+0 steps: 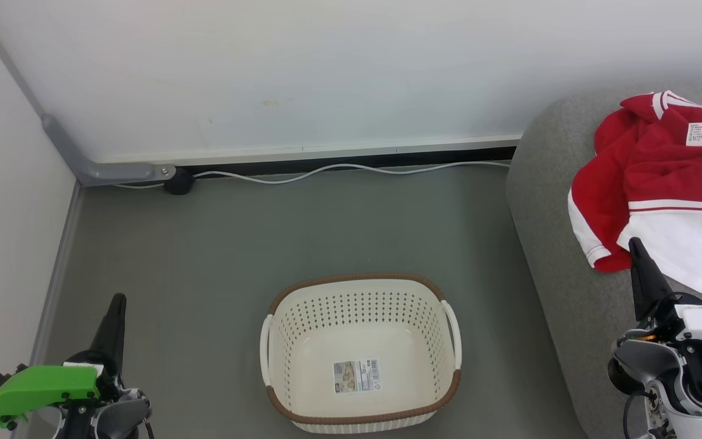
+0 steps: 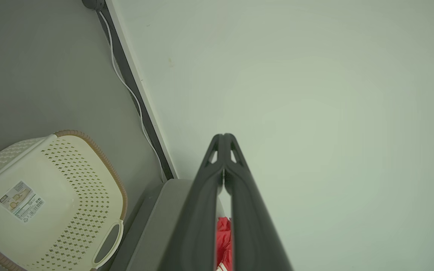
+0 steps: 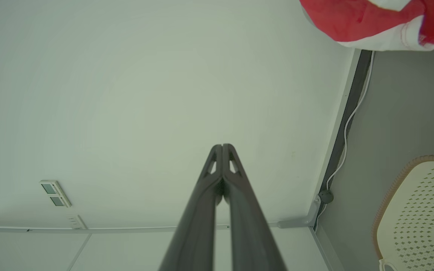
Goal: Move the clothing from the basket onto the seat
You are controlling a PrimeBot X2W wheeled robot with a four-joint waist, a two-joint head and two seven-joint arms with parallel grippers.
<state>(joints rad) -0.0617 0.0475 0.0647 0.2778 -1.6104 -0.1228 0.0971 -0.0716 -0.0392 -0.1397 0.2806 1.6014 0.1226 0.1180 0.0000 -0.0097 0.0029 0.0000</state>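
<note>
- Left gripper (image 1: 117, 303), lower left of the head view: two dark fingers pressed flat together with nothing between them. It points up-frame over the grey floor (image 1: 205, 256), well apart from the basket. A green housing (image 1: 40, 385) sits at its wrist.
- Right gripper (image 1: 634, 245), lower right: fingers likewise clamped together on nothing. The tip is just at the lower edge of the clothing; I cannot tell whether it touches the cloth.
- Clothing (image 1: 655, 171): red with white panels, stripe trim and a small white label. It lies crumpled on the sofa at the right edge of the frame. It reads as one heap, and I cannot separate the garments.
- Sofa (image 1: 546, 256): grey upholstery with a rounded corner, just right of the basket.
- Basket (image 1: 357, 278): cream, perforated, brown rim, on the floor at lower centre. The sticker (image 1: 356, 375) on its bottom is in plain view, and there is no cloth inside.
- Judgement: the transfer looks complete. Both arms are low at the frame corners with closed fingers, which reads as a rest pose, likely so nothing snags.
- White cable (image 1: 339, 169) along the wall base, upper centre, well apart from both arms.
</note>
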